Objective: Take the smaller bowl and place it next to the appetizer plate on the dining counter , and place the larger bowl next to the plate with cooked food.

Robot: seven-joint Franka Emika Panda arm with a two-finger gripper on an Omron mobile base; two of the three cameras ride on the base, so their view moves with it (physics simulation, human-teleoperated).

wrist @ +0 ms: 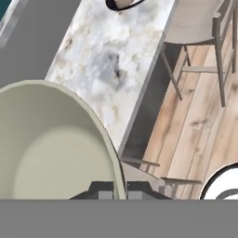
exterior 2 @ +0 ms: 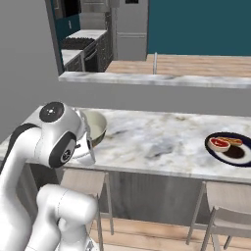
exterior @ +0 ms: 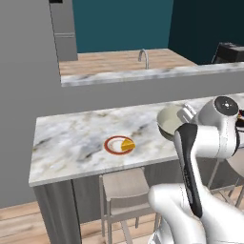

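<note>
My gripper (wrist: 120, 194) is shut on the thin light rim of the smaller bowl (wrist: 51, 148), which is pale greenish-white inside. The bowl (exterior: 167, 122) is held up in the air above the dining counter (exterior: 71, 138). The appetizer plate (exterior: 120, 145), white with an orange-red rim and a yellow wedge, lies to the bowl's left. Far to the right lies the dark plate with cooked food (exterior 2: 230, 147), also at the top of the hand view (wrist: 123, 3). The bowl (exterior 2: 96, 126) is partly hidden behind my arm. The larger bowl is out of view.
Grey stools (exterior: 125, 183) (exterior 2: 228, 215) (wrist: 195, 23) stand under the counter's front edge on the wooden floor. Behind a grey half wall runs a second marble counter with a faucet (exterior: 144, 58). Bare marble (exterior 2: 162, 139) stretches between the bowl and the dark plate.
</note>
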